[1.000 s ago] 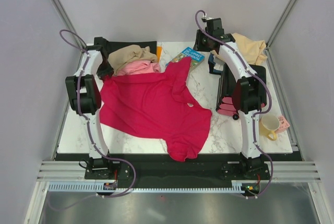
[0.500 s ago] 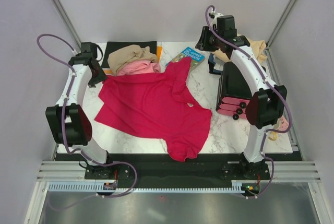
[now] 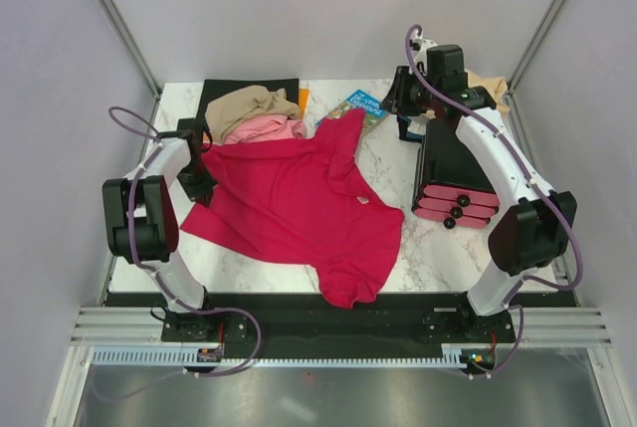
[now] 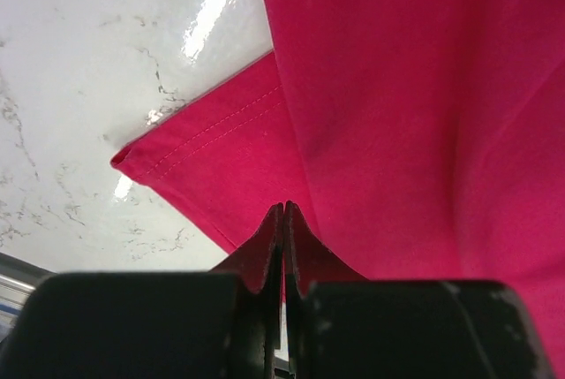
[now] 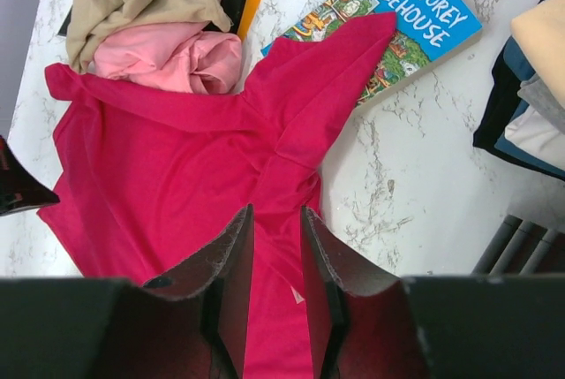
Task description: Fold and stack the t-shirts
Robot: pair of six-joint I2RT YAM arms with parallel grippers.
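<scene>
A crimson red t-shirt lies spread flat across the middle of the marble table. Behind it a tan-brown t-shirt is bunched on top of a pink t-shirt. A pale peach-cream t-shirt shows at the back right, mostly hidden by the right arm. My left gripper hangs low over the red t-shirt's left edge. Its jaws are shut, tips together, with no cloth seen between them. My right gripper is held high at the back right, open and empty, above the red t-shirt.
A blue illustrated book lies under the red shirt's far sleeve. The black mat sits at the back beneath the tan shirt. A black box with pink layers stands on the right. Dark folded clothes lie beside the book.
My left arm swung from the back left corner down to the red shirt's left edge, and its jaws went from open to shut. The right arm stretched higher, its elbow moving right.
</scene>
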